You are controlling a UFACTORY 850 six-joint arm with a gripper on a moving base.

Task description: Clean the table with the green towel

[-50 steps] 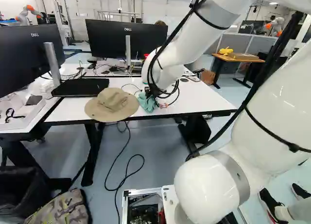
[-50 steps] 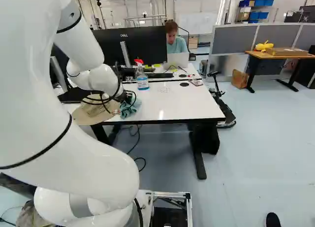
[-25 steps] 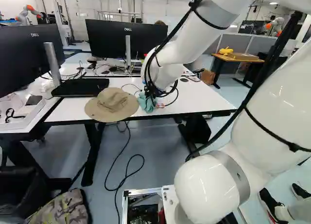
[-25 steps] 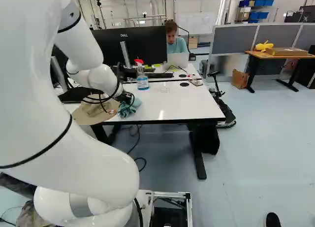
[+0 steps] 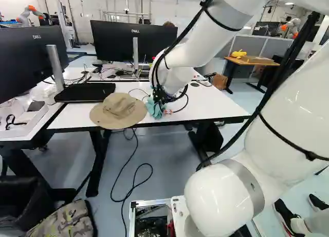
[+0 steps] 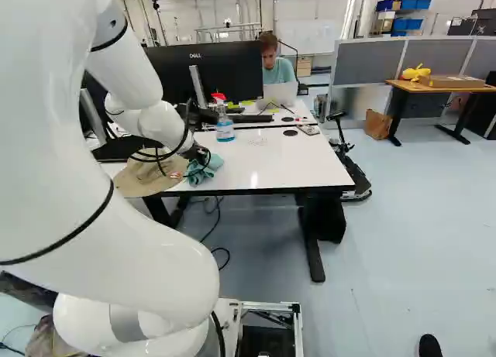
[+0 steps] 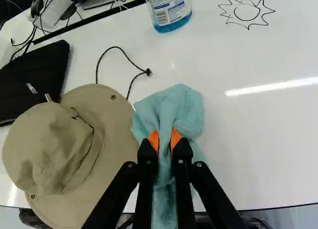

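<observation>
Well, nearest comes the arm's lowest joint (image 5: pixel 223 196), with a camouflage-patterned bag (image 5: pixel 64 221) on the floor at the foot of the left base view. From there the white arm (image 5: pixel 193 39) reaches out over the near edge of the white table (image 6: pixel 287 167). At its end the hand (image 6: pixel 203 157) points down at the tabletop, pinching the green towel (image 7: pixel 171 110) between its orange pads. The wrist view shows the towel bunched in the grip: one part trails back between the fingers towards the table's near edge, and a rumpled lobe spreads just ahead of the fingertips. Close beside the towel lies a tan hat (image 7: pixel 54 144), brim against the cloth, its black cord looping over the tabletop. A flat black case (image 7: pixel 35 72) sits past the hat. Farther on stand a spray bottle of blue liquid (image 6: pixel 224 127) and, near it, a drawn sun-like outline (image 7: pixel 246 12) on the white surface. Behind are a monitor (image 5: pixel 115 39) and, well apart, a wooden-topped desk (image 6: pixel 457 87) carrying something yellow (image 6: pixel 416 72).
</observation>
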